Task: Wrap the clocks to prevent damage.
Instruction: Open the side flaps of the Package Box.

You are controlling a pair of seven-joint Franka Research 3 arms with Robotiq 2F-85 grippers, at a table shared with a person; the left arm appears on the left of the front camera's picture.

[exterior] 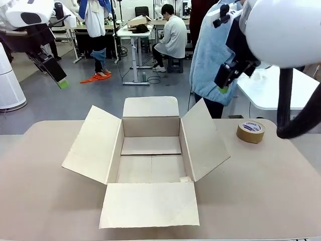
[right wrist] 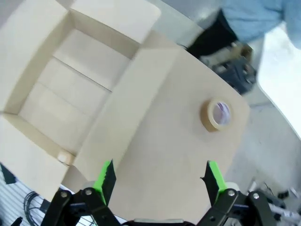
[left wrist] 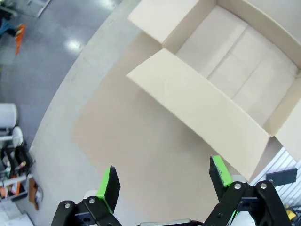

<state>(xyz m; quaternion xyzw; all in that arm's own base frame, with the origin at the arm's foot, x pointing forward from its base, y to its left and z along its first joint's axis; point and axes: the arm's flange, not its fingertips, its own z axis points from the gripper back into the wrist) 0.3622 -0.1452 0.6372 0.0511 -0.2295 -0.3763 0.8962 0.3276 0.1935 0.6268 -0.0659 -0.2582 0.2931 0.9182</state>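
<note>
Two grippers, left and right, hang high over the table with fingers spread wide and nothing between them. They are both moving. The cardboard box sits mid-table with all four flaps folded out, presumably so wrapped items can go straight in. A roll of brown packing tape lies flat at far right, just beyond the right flap, handy for sealing. Clocks: whereabouts cannot be told.

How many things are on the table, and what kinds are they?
Cardboard box: 1
Tape roll: 1
Total: 2
</note>
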